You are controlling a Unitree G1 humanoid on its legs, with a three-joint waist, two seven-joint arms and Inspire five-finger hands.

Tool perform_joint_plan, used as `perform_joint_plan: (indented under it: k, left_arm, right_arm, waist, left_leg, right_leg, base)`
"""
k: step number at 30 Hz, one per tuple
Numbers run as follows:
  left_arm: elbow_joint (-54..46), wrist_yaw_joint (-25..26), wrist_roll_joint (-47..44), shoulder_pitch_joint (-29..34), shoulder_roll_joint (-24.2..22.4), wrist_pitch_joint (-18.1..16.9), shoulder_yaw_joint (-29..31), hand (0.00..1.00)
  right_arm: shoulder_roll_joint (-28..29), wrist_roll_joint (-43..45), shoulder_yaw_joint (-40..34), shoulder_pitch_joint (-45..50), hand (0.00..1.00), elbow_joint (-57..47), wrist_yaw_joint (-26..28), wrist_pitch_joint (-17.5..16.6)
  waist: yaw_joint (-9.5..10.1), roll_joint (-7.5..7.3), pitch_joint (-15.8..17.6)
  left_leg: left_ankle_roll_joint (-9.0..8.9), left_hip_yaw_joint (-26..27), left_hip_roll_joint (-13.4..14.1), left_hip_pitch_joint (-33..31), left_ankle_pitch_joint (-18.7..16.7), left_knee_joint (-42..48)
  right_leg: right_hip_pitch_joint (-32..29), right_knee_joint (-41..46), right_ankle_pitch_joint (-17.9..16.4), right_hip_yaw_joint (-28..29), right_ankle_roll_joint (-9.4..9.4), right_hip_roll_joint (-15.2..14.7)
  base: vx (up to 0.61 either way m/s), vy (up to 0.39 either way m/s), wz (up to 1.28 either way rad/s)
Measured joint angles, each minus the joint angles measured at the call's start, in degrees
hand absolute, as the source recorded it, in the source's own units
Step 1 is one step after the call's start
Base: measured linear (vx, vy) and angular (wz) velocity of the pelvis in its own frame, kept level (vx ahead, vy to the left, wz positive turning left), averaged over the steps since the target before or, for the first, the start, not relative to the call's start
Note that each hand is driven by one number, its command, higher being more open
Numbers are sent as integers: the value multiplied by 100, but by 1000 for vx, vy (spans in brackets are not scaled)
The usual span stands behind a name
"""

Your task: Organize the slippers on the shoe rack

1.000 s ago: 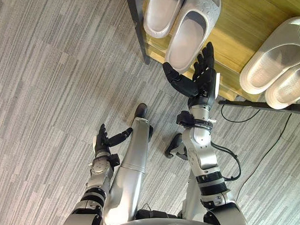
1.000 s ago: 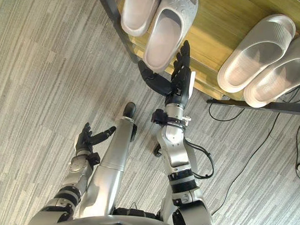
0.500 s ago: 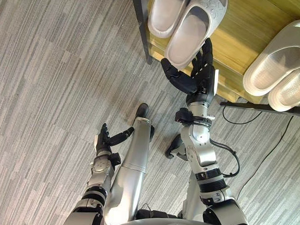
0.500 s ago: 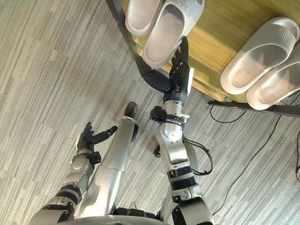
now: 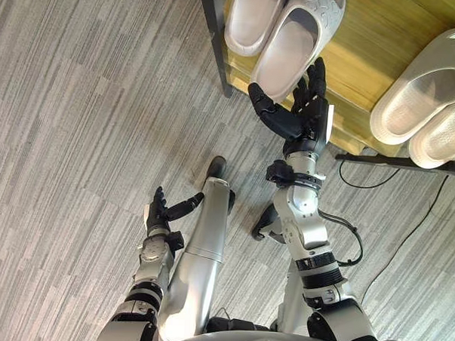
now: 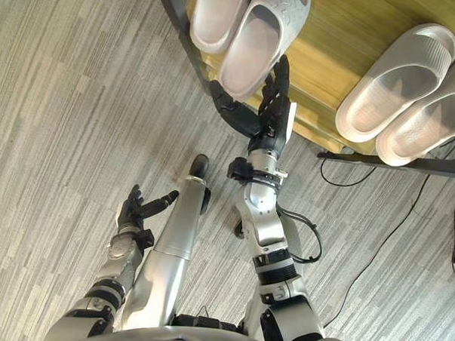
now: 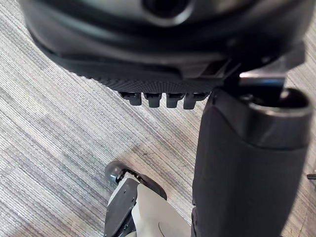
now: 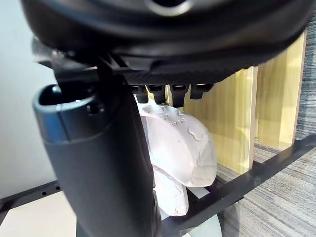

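Pale grey foam slippers sit in two pairs on the wooden shoe rack [image 5: 369, 41]. We find the second pair [image 5: 420, 88] lying with their heels past the front edge at the robot's right, the two side by side and touching. The other pair is less tidy. One slipper [image 5: 287, 56] juts heel-first past the front edge, and its mate [image 5: 248, 20] lies just beside it, close to the dark frame post [image 5: 215, 45].

The right hand [image 5: 301, 117] is raised just under that protruding heel, palm facing inward, with the fingers straight and spread and the thumb held wide. It grips nothing. We cannot tell whether the thumb tip meets the heel. In the right wrist view the slipper's embossed toe [image 8: 182, 143] lies past the fingertips and is not enclosed by them. We judge this to be a cradling posture, suited to nudging the heel back onto the shelf or taking hold of it.

The left hand [image 5: 159, 211] hangs low over the carpeted floor [image 5: 78, 134], fingers relaxed and holding nothing, and appears idle.

In our assessment the risk is that a push from below tips the slipper off the edge instead of sliding it inward.
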Motion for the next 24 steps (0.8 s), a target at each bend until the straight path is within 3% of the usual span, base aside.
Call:
perform_joint_plan:
  k: [8, 15, 24]
  left_arm:
    - [7, 4, -1, -31, -31, 38, 37, 100]
    - [7, 24, 2, -43, -47, 46, 39, 100]
    - [5, 133, 98, -44, -47, 47, 42, 100]
  right_arm:
    - [0, 75, -41, 140, 100, -79, 132, -50]
    - [1, 54, 35, 876, 100, -572, 182, -51]
    - [-98, -686, 578, 1334, 100, -1223, 150, -47]
  waist:
    - [-6, 41, 5]
    - [-23, 81, 14]
    - [-46, 84, 13]
  left_leg:
    - [19, 14, 9, -16, -36, 56]
    - [45, 93, 35, -5, -109, 163]
    - [82, 117, 56, 57, -155, 195]
  right_leg:
    - [6, 0, 0, 6, 1, 10]
    - [36, 1, -1, 69, 4, 23]
    - [99, -12, -2, 91, 7, 39]
  base:
    - [0, 0, 0]
    - [21, 42, -5]
    - [8, 35, -2]
